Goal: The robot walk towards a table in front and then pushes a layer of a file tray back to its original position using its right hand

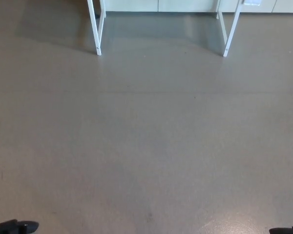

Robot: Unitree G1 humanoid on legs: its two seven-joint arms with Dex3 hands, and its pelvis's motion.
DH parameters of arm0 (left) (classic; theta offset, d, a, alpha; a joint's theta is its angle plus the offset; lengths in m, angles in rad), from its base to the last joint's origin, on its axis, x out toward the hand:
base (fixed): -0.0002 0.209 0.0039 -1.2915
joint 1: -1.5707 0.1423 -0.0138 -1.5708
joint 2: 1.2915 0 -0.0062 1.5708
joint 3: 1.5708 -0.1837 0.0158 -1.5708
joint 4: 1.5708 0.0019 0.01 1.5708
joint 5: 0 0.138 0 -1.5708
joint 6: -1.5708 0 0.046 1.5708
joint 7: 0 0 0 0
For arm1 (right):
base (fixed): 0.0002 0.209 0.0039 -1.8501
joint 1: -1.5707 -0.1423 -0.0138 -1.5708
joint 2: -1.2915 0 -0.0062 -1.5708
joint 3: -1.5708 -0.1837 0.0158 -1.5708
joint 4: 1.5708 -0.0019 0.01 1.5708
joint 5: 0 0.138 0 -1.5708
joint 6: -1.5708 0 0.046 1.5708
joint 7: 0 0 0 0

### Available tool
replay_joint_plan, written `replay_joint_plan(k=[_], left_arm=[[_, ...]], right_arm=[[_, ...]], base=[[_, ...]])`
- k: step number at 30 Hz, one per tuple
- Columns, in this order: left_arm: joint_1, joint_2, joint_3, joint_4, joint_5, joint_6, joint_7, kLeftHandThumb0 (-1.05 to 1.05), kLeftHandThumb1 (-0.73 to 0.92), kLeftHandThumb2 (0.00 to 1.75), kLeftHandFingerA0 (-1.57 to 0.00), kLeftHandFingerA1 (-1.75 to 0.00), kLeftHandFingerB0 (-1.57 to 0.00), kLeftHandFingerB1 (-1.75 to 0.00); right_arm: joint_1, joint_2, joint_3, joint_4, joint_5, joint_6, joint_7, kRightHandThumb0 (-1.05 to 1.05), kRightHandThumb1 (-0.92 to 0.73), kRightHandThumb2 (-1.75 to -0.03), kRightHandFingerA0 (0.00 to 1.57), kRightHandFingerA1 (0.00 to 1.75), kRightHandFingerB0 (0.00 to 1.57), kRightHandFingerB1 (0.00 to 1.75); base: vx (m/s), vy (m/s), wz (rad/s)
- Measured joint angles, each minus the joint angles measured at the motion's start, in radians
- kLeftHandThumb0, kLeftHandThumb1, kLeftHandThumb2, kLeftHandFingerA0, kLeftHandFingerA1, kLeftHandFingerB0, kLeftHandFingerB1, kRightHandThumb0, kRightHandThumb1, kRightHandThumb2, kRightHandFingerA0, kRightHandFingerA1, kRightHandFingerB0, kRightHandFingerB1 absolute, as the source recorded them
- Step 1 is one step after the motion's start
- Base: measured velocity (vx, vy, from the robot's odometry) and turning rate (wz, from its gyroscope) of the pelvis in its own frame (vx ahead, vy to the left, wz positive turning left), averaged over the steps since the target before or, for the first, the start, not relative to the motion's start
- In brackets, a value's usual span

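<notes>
No readable writing. File tray out of frame; only white table legs [98, 29] at top, far across grey floor [151, 146]. Left hand [14, 226], right hand [285, 230] slivers at bottom corners, finger state unclear.

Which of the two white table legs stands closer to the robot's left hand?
The left white leg, at picture left above the left hand; the right white leg stands across the grey floor.
</notes>
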Motion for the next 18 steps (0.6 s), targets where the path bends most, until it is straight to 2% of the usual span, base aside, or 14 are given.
replay_joint_plan(k=[18], left_arm=[[0.006, 0.014, 0.007, -0.006, -0.013, -0.007, -0.045, -0.47, 0.45, 0.72, -0.59, -0.51, -0.38, -0.44]], right_arm=[[-0.018, -0.008, 0.003, 0.049, -0.003, -0.063, 0.014, -0.28, -0.62, -0.58, 0.81, 0.49, 0.52, 0.41]], base=[[0.05, -0.006, 0.01]])
